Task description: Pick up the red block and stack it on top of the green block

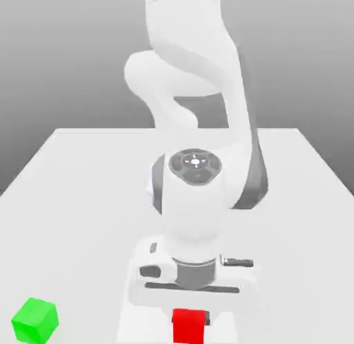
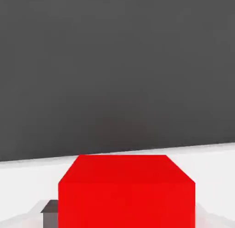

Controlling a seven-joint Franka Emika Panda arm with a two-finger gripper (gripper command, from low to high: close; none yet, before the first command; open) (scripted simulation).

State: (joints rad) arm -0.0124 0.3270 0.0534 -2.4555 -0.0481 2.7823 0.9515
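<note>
The red block (image 1: 189,325) sits near the table's front edge, right under my hand. In the hand view the red block (image 2: 126,195) looms large, with a dark finger pad (image 2: 48,208) pressed against its side. My gripper (image 1: 189,313) points straight down and is shut on the red block. I cannot tell whether the block has left the table surface. The green block (image 1: 34,320) stands by itself on the table, well off to the exterior view's left of the red block, with nothing touching it.
The white table (image 1: 83,197) spreads out behind and to both sides. My white arm (image 1: 197,190) rises over the table's middle from its base at the far side. A grey backdrop lies beyond.
</note>
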